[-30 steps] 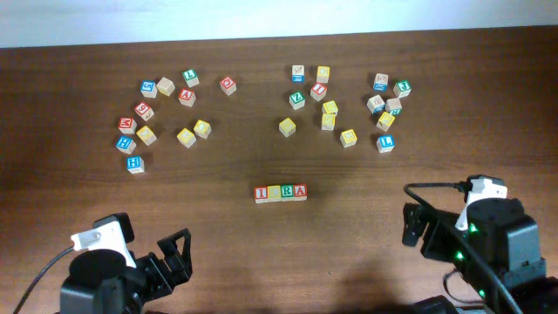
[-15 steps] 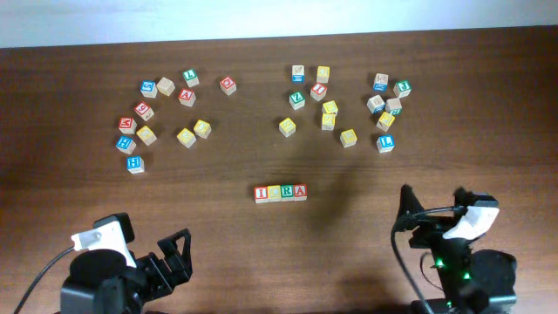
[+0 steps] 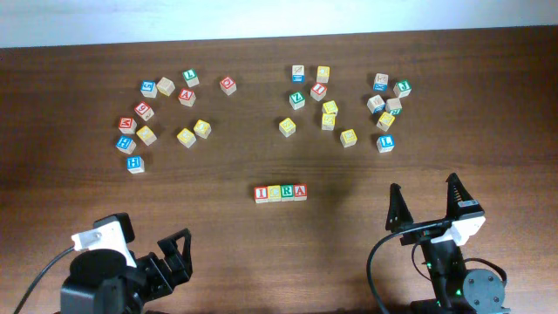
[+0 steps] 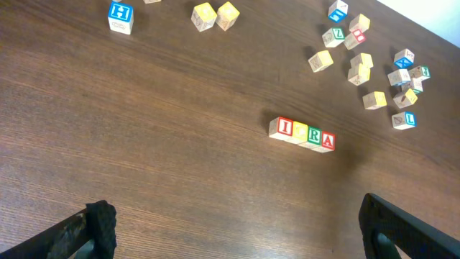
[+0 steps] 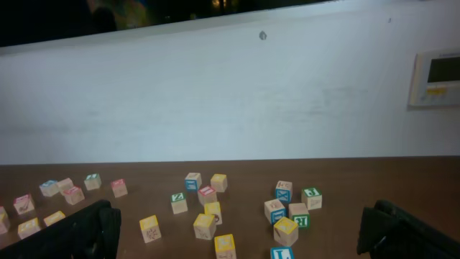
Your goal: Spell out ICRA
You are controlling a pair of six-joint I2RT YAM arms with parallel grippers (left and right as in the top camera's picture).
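Observation:
A row of four letter blocks (image 3: pixel 281 193) lies at the table's middle front, reading I, a yellow block, R, A; it also shows in the left wrist view (image 4: pixel 302 134). My left gripper (image 3: pixel 177 255) is open and empty at the front left, well apart from the row; its fingers frame bare wood in the left wrist view (image 4: pixel 233 234). My right gripper (image 3: pixel 427 208) is open and empty at the front right, raised and pointing to the far wall (image 5: pixel 237 230).
Several loose letter blocks lie in three clusters at the back: left (image 3: pixel 161 109), centre (image 3: pixel 318 100) and right (image 3: pixel 386 109). The right wrist view shows the centre and right clusters (image 5: pixel 215 219) and a white wall behind the table.
My right arm has swung round and come down a little, so its open fingers now point toward the far side. The left arm and the blocks have not moved.

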